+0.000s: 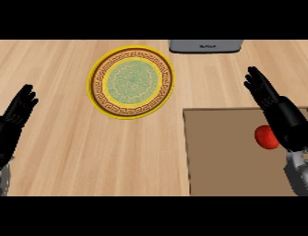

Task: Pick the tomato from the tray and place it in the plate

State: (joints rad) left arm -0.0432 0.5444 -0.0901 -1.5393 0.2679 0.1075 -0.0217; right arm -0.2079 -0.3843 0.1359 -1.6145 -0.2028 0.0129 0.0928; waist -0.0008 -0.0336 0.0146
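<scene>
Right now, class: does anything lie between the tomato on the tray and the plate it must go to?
Nothing visible does. The tomato sits on the brown tray beside the right robot hand; only bare wooden counter separates the tray from the plate.

A red tomato (266,137) sits on the brown tray (232,156), right beside the right hand (286,117) — its fingers (257,83) are straight. The yellow plate (131,82) lies apart on the wooden surface (61,60). The left hand (10,122) rests open at the left edge.
</scene>
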